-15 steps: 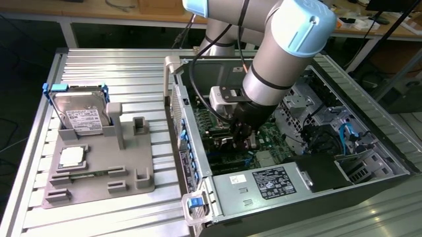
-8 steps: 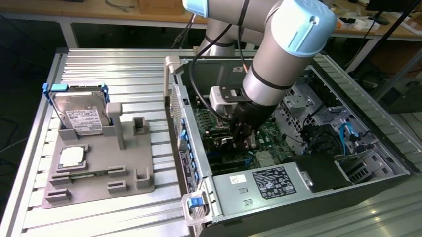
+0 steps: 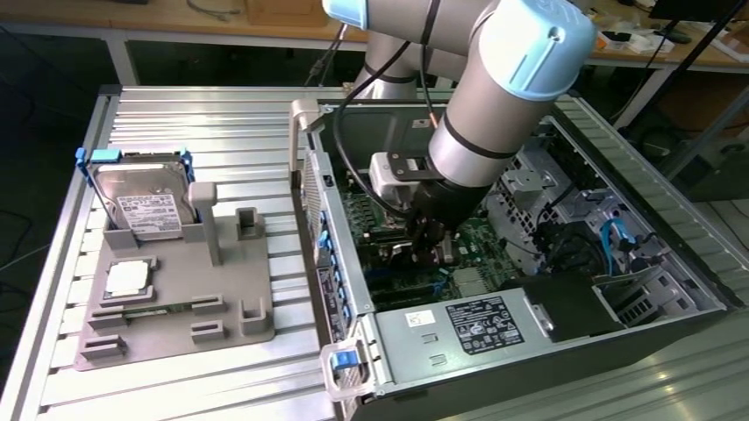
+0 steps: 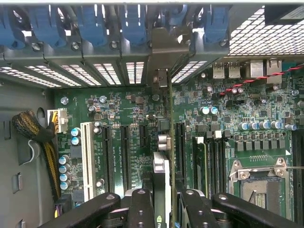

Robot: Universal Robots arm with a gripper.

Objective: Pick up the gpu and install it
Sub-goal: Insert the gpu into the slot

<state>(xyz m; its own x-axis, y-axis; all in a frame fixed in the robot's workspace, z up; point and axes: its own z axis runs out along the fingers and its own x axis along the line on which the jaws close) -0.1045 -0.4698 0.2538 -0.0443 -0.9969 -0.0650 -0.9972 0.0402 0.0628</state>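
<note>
One gpu [image 4: 169, 142] pinched edge-on in my gripper [image 4: 164, 199] above the motherboard [image 4: 128, 114]; slight tilt could miss its slot.

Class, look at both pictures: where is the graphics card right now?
The graphics card is held edge-on between the gripper's fingers inside the open computer case, standing over the motherboard's slots, its metal bracket up against the case's rear wall.

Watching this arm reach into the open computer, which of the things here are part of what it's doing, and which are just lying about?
In the job:
- gpu, held edge-on between the gripper fingers, over the motherboard slots
- computer case, lying open

Lying about:
- hard drive in its blue frame, on the grey holder tray
- small square silver chip on the same tray
</note>
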